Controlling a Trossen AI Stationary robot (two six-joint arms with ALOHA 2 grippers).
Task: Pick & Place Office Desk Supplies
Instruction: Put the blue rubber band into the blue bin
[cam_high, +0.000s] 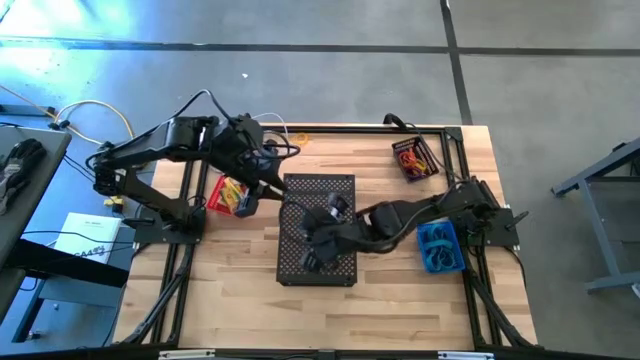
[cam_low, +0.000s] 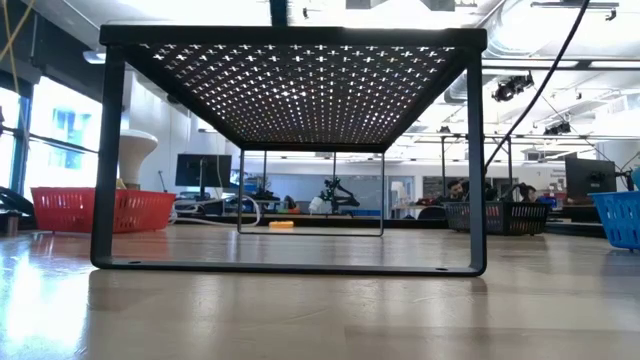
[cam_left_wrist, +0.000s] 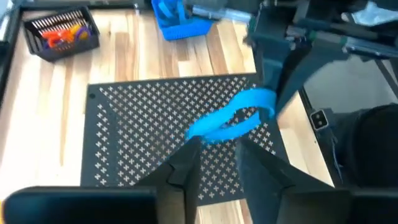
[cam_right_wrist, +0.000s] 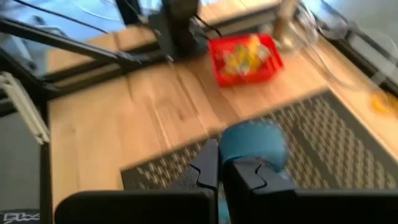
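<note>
No brand, label or legible writing is visible on any item. The table (cam_high: 240, 300) is light butcher-block wood inside a black frame, standing on a grey concrete floor.

Near the left edge sits a red basket (cam_high: 229, 195) holding yellow and orange office desk supplies (cam_right_wrist: 244, 55). The left gripper (cam_left_wrist: 214, 155) reaches past it to the black perforated stand (cam_high: 318, 228) at table centre, its jaws slightly parted beside a blue band (cam_left_wrist: 233, 118) held above the stand's top.

The right gripper (cam_right_wrist: 221, 168) is over the same stand with its jaws closed on that blue band.

A black basket (cam_high: 414, 158) with red and orange loops sits near the far right corner; a blue basket (cam_high: 439, 247) sits at the right edge.

Behind the table the low view shows an open room with desks, monitors and ceiling lights.
</note>
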